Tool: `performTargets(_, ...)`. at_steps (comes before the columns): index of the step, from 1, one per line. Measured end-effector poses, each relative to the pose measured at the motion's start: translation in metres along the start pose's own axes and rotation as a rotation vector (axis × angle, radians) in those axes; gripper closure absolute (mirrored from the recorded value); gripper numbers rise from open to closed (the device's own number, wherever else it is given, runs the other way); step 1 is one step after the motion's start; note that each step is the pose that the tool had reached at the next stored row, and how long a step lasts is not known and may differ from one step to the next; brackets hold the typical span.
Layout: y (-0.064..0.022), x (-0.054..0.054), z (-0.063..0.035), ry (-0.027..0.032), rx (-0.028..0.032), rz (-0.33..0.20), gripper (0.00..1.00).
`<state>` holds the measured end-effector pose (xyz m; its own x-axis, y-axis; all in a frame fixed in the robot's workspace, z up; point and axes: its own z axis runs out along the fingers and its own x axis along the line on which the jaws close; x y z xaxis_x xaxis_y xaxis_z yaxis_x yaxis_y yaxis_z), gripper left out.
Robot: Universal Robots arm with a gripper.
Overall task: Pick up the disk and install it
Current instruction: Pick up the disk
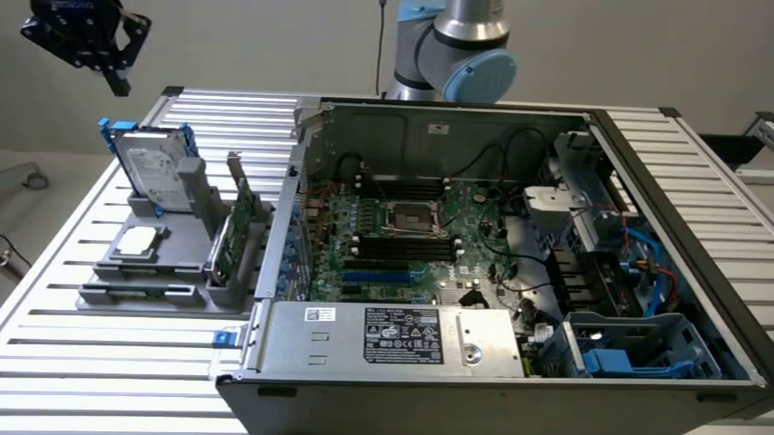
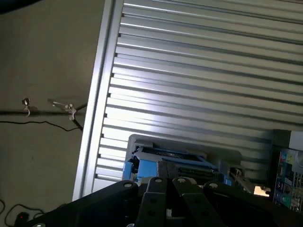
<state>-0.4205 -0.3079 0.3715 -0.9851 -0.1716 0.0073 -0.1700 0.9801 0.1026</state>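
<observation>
Hovering high above the slatted table (image 1: pixel 97 362), gripper (image 1: pixel 118 84) has its fingers pinched together on nothing. Disk (image 1: pixel 155 168) stands upright in the grey rack (image 1: pixel 145 294) below, beside the open PC case (image 1: pixel 484 122).

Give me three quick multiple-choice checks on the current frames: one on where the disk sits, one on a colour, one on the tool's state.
1. Where is the disk?
A) Standing upright in the grey holder beside the computer case
B) Lying flat inside the case
C) Gripped in the tool

2. What colour is the disk's carrier?
A) Red
B) Blue
C) Yellow

3. What is the tool doing?
A) Shut on the disk
B) Open around the disk
C) Shut and empty, in the air apart from the disk

Answers:
1 A: the disk stands on edge in the holder outside the case.
2 B: blue plastic frames its edges.
3 C: the fingers meet with nothing between them.
</observation>
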Motion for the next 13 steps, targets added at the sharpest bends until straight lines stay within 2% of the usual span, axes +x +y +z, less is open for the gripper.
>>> performTargets(7,0.0,0.0002,0.0,0.0144,0.0088,-0.126,0.89)
performTargets(13,0.0001,0.0003,0.0,0.0155,0.0094,-0.137,0.89)
